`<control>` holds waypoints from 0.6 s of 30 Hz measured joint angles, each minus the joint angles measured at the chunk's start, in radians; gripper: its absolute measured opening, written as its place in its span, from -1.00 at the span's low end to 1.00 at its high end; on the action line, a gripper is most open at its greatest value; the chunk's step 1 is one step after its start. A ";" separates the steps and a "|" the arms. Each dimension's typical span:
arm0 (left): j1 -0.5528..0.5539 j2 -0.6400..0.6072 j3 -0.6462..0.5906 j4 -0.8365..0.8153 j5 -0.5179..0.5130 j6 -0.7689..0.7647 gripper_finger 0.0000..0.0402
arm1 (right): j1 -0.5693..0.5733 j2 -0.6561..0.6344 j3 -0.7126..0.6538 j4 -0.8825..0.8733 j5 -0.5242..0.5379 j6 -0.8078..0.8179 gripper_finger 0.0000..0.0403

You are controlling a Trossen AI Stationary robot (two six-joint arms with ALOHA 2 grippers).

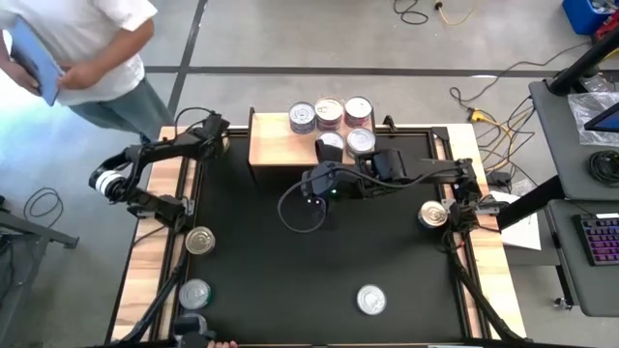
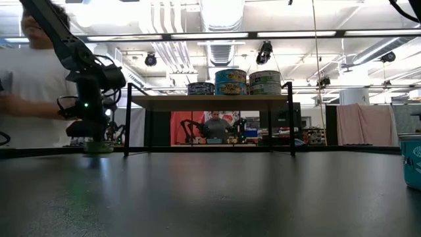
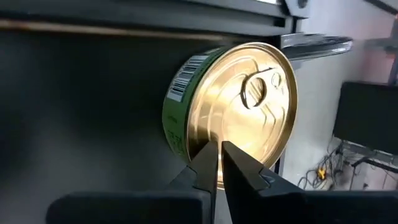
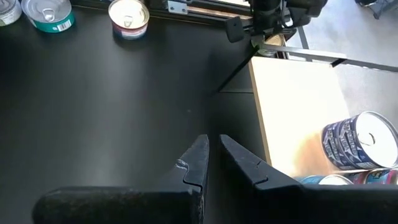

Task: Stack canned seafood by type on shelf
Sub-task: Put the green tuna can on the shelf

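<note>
Cans [image 1: 330, 114]: about five sit on the shelf [image 1: 280, 147] at far centre, five wait on the desk [image 1: 251, 261], left gripper [image 3: 219, 163] jaws pressed together at a gold can [image 3: 239, 102], right gripper [image 4: 211, 155] jaws together, empty.

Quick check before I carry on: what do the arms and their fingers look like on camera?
Both arms are dark and jointed with black cables looped alongside. The left arm has a white elbow section; the right arm shows a small green light. Each wrist view shows two dark, tapered, wedge-shaped fingers.

glossy gold metal can [image 3: 239, 106], matt black mat [image 1: 319, 261], pale wood shelf [image 1: 280, 145]
</note>
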 joint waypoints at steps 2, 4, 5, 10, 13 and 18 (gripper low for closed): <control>-0.015 -0.015 -0.002 -0.054 0.026 -0.045 -0.96 | -0.002 0.000 0.000 0.001 -0.004 -0.006 -0.86; -0.041 -0.035 -0.012 -0.118 0.042 -0.093 -0.98 | -0.002 0.000 0.000 0.001 -0.004 0.001 -0.86; -0.060 -0.046 -0.020 -0.144 0.043 -0.116 -0.99 | -0.002 0.000 0.000 0.001 -0.005 0.010 -0.86; -0.191 -0.156 -0.097 -0.209 0.044 -0.238 -0.99 | 0.015 0.000 0.000 0.001 -0.008 0.074 -0.86; -0.292 -0.253 -0.144 -0.260 0.063 -0.248 -0.99 | 0.040 0.000 0.000 0.001 -0.010 0.105 -0.86; -0.492 -0.402 -0.192 -0.480 0.013 -0.207 -0.99 | 0.073 0.000 0.000 0.015 -0.008 0.137 -0.86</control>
